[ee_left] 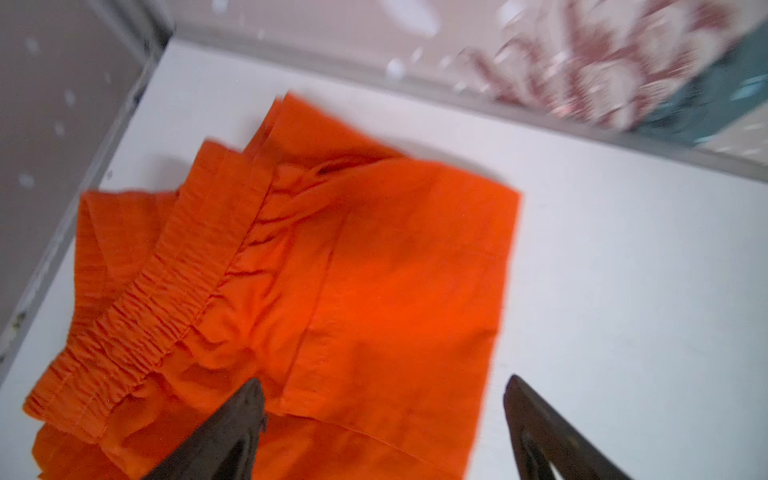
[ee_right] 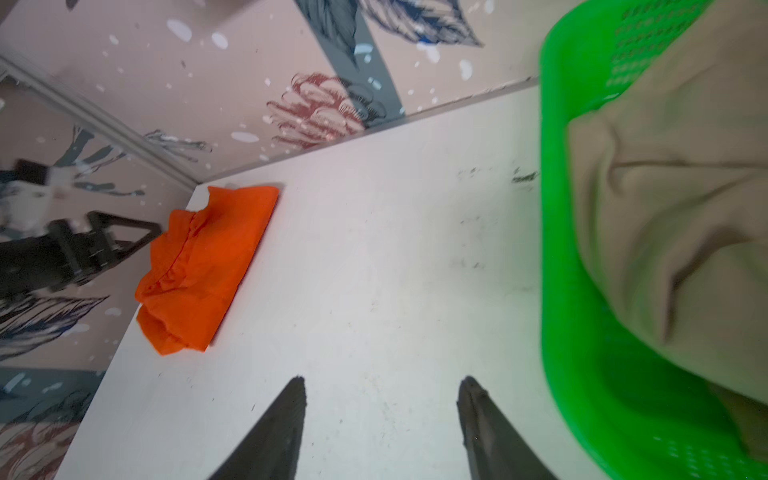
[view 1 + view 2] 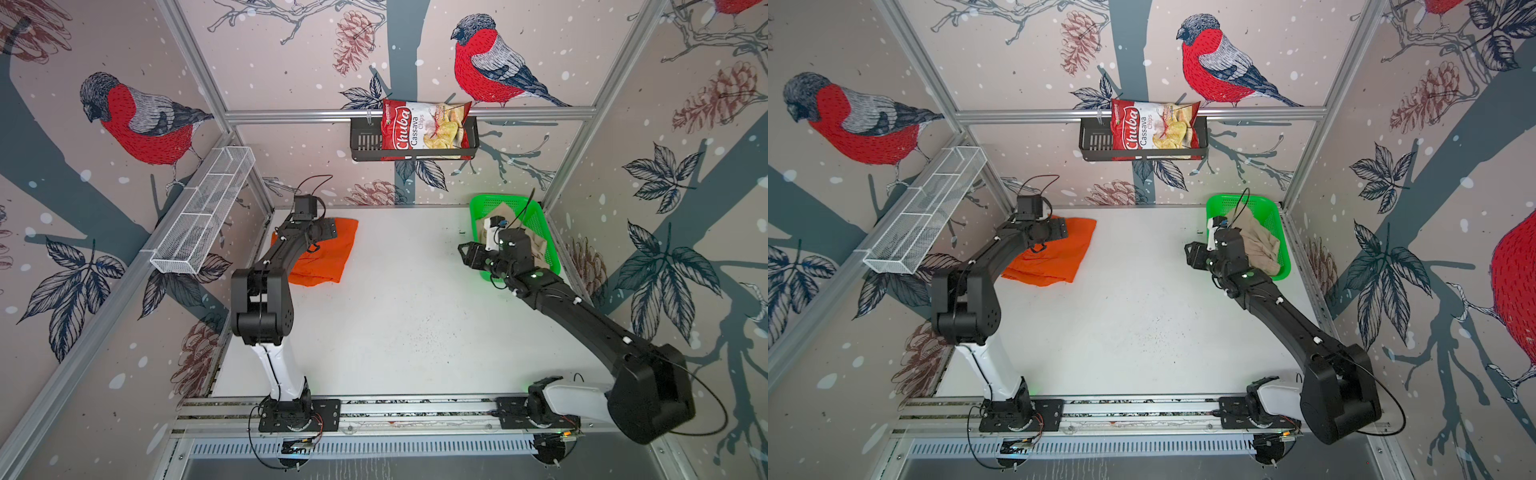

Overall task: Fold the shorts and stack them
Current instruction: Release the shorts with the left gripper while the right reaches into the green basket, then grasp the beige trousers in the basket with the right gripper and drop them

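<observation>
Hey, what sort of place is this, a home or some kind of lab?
Probably a robot test cell, not a home: two black-and-white robot arms bolted to an aluminium base rail, and a white tabletop boxed in by bird-print wall panels.

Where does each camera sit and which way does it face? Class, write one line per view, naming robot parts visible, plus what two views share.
Both top views: overhead, looking down on the table, the left arm and right arm; orange shorts left, beige shorts in the green basket right.
Left wrist: on the left arm, facing down at the orange shorts; the open left gripper shows.
Right wrist: on the right arm, facing across the table; the open right gripper shows, basket alongside.
Shared: both wrist views show the orange shorts.
</observation>
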`<move>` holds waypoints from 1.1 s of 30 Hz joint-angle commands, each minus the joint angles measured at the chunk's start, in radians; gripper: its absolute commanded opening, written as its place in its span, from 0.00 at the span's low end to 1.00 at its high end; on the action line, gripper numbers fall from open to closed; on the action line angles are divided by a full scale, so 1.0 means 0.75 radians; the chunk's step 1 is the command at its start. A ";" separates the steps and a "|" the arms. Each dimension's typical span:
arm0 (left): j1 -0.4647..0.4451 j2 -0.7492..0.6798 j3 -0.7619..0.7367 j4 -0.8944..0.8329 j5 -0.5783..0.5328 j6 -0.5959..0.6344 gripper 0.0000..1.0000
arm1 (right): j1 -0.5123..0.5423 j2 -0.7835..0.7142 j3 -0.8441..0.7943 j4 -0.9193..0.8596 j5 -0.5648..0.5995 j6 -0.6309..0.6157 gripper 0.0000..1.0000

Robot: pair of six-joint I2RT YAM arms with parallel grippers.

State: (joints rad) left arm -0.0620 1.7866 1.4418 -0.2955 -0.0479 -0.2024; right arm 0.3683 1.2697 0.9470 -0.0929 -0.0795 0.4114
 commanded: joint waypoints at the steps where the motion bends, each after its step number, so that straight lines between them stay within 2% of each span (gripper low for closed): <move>1: -0.089 -0.174 -0.117 0.101 -0.032 0.036 0.90 | -0.096 -0.001 0.084 -0.169 0.173 -0.165 0.65; 4: -0.185 -0.351 -0.334 0.268 -0.007 0.005 0.89 | -0.254 0.076 0.192 -0.277 0.255 -0.246 0.67; 6: -0.233 -0.443 -0.493 0.391 0.043 -0.035 0.89 | -0.360 0.170 0.272 -0.331 0.238 -0.265 0.69; 8: -0.262 -0.490 -0.584 0.464 0.071 -0.076 0.88 | -0.417 0.281 0.344 -0.365 0.215 -0.286 0.83; 11: -0.291 -0.494 -0.688 0.479 0.080 -0.110 0.88 | -0.465 0.486 0.487 -0.466 0.165 -0.291 0.89; 19: -0.302 -0.464 -0.761 0.465 0.090 -0.130 0.88 | -0.471 0.858 0.630 -0.437 0.165 -0.263 0.89; 20: -0.303 -0.467 -0.769 0.472 0.092 -0.133 0.88 | -0.471 0.911 0.658 -0.450 0.190 -0.257 0.87; 21: -0.302 -0.471 -0.776 0.475 0.091 -0.136 0.87 | -0.472 0.960 0.687 -0.472 0.220 -0.249 0.74; 22: -0.303 -0.476 -0.782 0.474 0.089 -0.132 0.87 | -0.473 0.995 0.709 -0.487 0.237 -0.241 0.54; 23: -0.302 -0.482 -0.782 0.464 0.084 -0.124 0.86 | -0.475 1.020 0.727 -0.498 0.235 -0.238 0.41; 27: -0.303 -0.527 -0.773 0.407 0.039 -0.093 0.86 | -0.476 0.902 0.710 -0.448 0.230 -0.230 0.05; 28: -0.302 -0.543 -0.773 0.401 0.031 -0.091 0.86 | -0.476 0.855 0.711 -0.441 0.230 -0.230 0.01; 33: -0.304 -0.646 -0.786 0.409 0.015 -0.101 0.86 | -0.475 0.610 0.855 -0.489 0.173 -0.250 0.00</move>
State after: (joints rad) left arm -0.2886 1.3361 0.8562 -0.0086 -0.0189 -0.2832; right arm 0.0090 1.7950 1.5303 -0.4683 0.0765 0.2344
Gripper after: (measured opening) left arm 0.855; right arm 0.074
